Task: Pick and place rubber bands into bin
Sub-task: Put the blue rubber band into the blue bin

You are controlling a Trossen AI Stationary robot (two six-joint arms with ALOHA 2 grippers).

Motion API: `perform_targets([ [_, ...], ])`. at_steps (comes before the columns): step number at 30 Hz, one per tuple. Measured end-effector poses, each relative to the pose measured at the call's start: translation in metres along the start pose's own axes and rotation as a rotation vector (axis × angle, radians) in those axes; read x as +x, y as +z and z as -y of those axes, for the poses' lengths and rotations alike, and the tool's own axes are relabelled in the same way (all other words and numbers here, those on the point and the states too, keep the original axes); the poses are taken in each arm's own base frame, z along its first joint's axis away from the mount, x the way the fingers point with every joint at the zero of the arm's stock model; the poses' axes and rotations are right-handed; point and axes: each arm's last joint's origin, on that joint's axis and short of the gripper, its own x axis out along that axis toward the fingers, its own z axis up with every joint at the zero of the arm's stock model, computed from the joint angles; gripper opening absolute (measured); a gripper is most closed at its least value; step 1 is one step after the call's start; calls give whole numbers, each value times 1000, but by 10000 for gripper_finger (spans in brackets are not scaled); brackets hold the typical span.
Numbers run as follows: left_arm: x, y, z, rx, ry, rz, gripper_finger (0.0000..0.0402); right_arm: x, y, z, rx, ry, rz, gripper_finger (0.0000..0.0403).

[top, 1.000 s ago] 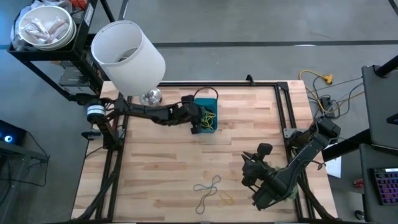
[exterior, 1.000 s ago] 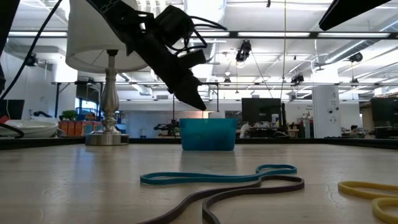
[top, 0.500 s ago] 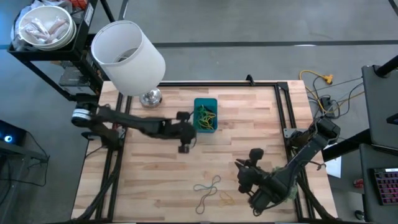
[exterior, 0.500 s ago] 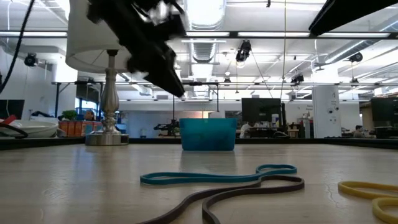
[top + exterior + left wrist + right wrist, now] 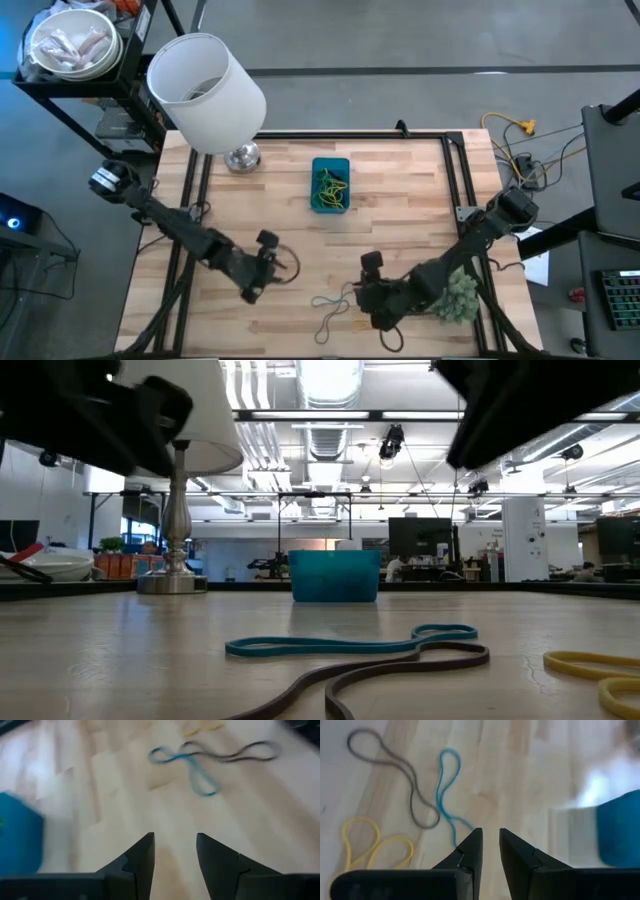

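Note:
Three rubber bands lie loose on the wood near the table's near edge: a teal one (image 5: 338, 295) (image 5: 447, 785), a dark one (image 5: 330, 322) (image 5: 395, 775) and a yellow one (image 5: 362, 318) (image 5: 370, 840). The blue bin (image 5: 330, 185) (image 5: 335, 575) stands toward the far edge with several bands inside. My left gripper (image 5: 255, 278) (image 5: 175, 845) hangs open above bare wood, left of the loose bands. My right gripper (image 5: 378, 298) (image 5: 490, 842) hovers just right of them, its fingers a narrow gap apart. Neither holds anything.
A lamp with a big white shade (image 5: 205, 90) and a metal foot (image 5: 240, 157) stands at the far left corner. A fuzzy green plant ball (image 5: 455, 295) lies beside the right arm. Black frame rails (image 5: 465, 190) run along the table's sides.
My left gripper has left the bin and swung toward the near edge and the left, ending beside the loose bands. My right gripper has travelled left along the near edge toward those bands. The bands on the table have stayed put.

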Motion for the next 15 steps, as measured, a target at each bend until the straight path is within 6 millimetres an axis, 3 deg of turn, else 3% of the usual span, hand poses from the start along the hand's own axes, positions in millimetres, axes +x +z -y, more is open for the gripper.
perform_targets([
  [6,-5,-1,19,40,-40,35,130,22,-3,10,66,93,-70,59],
  [15,-6,1,21,35,-48,65,130,58,-17,17,71,79,-152,59],
])
